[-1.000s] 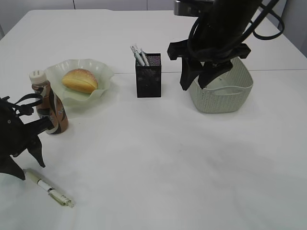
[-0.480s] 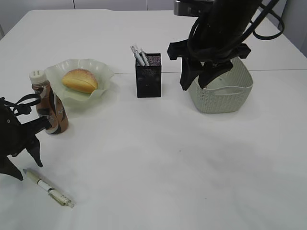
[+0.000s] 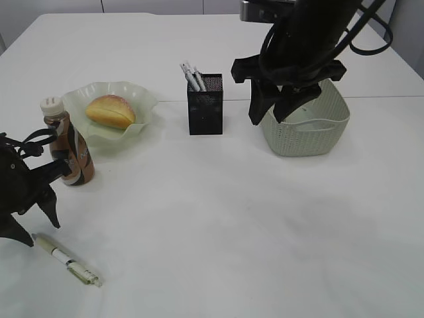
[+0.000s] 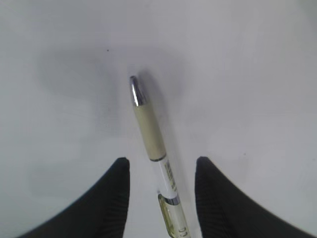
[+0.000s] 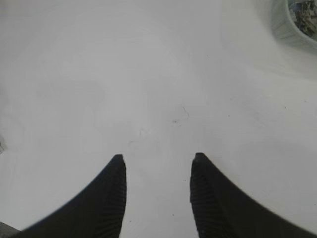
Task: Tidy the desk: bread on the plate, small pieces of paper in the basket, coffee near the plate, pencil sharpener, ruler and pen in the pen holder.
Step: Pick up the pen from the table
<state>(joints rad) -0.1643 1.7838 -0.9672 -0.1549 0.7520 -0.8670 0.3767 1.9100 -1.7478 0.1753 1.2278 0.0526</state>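
A white and beige pen (image 3: 66,259) lies on the white table at the front left. In the left wrist view the pen (image 4: 153,148) runs between my open left gripper's (image 4: 161,166) fingers, which do not touch it. In the exterior view my left gripper (image 3: 40,232) hovers over the pen's far-left end. The bread (image 3: 110,110) lies on the pale green plate (image 3: 142,99). The coffee bottle (image 3: 68,146) stands beside the plate. The black mesh pen holder (image 3: 205,105) holds pens. My right gripper (image 3: 268,114) is open and empty beside the basket (image 3: 306,127).
The basket's rim (image 5: 290,25) shows at the top right of the right wrist view, with paper scraps inside. Bare white table lies under the right gripper (image 5: 157,166). The table's far edge runs behind the holder and basket.
My left gripper shifted slightly left and back over the pen's end, staying open. The right arm has not moved.
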